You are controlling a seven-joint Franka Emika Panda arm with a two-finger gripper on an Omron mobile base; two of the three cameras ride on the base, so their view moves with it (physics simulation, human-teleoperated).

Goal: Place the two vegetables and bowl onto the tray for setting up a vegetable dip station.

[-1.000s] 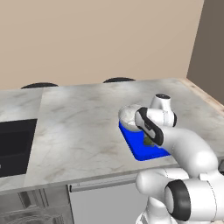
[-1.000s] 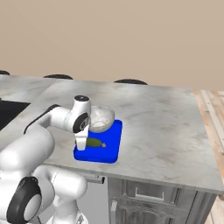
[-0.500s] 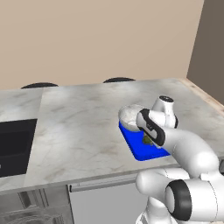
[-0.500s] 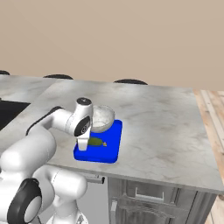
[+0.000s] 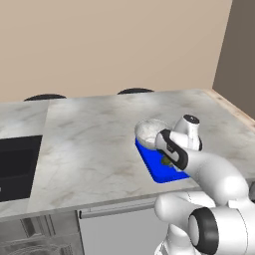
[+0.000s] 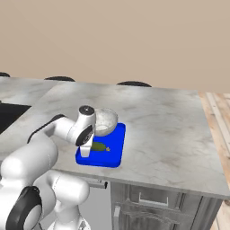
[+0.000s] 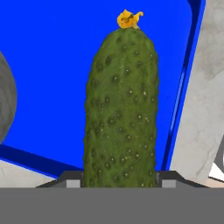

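Looking from the left base view, the bowl (image 5: 151, 132) sits at the tray's (image 5: 153, 169) far end, mid-frame, with the arm bent over both on a grey marble counter (image 5: 94, 144); a dark sink (image 5: 17, 167) is at the left edge.

From the right base view, the gripper (image 6: 85, 150) hangs at the tray's near left corner, the cucumber (image 6: 99, 146) held in its fingers over the blue.

In the hand view, the cucumber stands up the centre clamped between the finger tips. Judging by this, the bowl is placed and the cucumber is still in the gripper; no carrot is visible on the tray, so that step seems left.
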